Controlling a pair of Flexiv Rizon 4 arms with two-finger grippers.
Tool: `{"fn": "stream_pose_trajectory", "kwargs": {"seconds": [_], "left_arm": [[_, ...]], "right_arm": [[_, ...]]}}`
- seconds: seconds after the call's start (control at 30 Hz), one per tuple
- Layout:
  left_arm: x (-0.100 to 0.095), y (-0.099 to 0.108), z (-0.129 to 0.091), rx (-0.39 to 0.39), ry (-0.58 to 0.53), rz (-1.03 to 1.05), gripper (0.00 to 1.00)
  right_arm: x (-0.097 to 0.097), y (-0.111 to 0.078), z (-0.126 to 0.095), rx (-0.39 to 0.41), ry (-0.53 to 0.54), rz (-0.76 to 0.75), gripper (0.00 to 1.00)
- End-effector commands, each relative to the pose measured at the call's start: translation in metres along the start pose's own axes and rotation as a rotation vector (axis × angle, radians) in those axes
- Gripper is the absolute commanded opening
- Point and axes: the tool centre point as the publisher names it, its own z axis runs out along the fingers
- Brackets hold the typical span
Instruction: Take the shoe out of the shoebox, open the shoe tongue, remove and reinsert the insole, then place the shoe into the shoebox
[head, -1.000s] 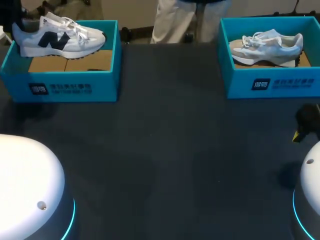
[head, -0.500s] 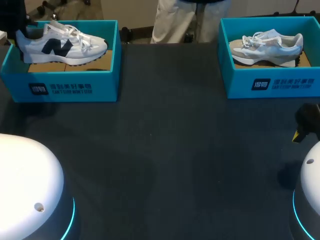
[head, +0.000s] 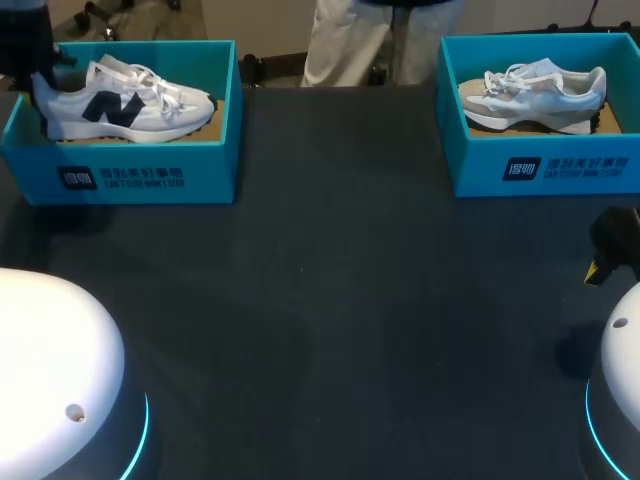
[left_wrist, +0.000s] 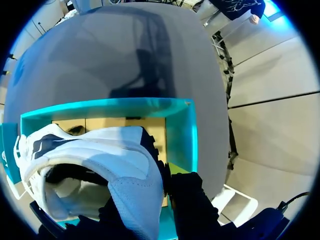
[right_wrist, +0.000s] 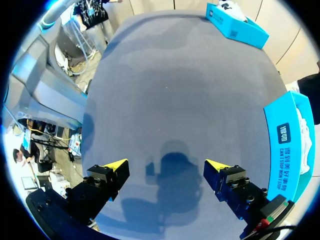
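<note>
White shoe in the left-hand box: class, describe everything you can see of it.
The white shoe is a low trainer, fabric by its look, with a dark letter on its side, white laces and a pale sole. It stands upright inside the teal shoebox, toe toward the robot's right, above the brown cardboard floor. The left gripper grips its heel from two sides.

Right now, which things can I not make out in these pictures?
Left wrist view: the white shoe covers the yellow tip of one finger of the left gripper.
Head view: the front wall of the left shoebox hides whether the shoe's sole rests on the bottom.
The insole: hidden by the upper in the head view; the shoe's inside is too dark in the left wrist view.
</note>
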Motion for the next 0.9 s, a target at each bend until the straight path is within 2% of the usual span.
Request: {"fn": "stream_pose_trajectory", "kwargs": {"seconds": [0.03, 0.77, 0.9], "left_arm": [[-0.0018, -0.0078, 0.0023, -0.008, 0.006, 0.006, 0.0], [-0.0018, -0.0095, 0.0021, -0.011, 0.01, 0.014, 0.0], [-0.0017, -0.003, 0.006, 0.0, 0.012, 0.01, 0.0]], "right_arm": [[0.0013, -0.0002, 0.0003, 0.001, -0.003, -0.001, 1.0], [0.0013, -0.0002, 0.0003, 0.001, -0.003, -0.001, 1.0], [0.0013, -0.0002, 0.0003, 0.001, -0.003, -0.001, 1.0]]}}
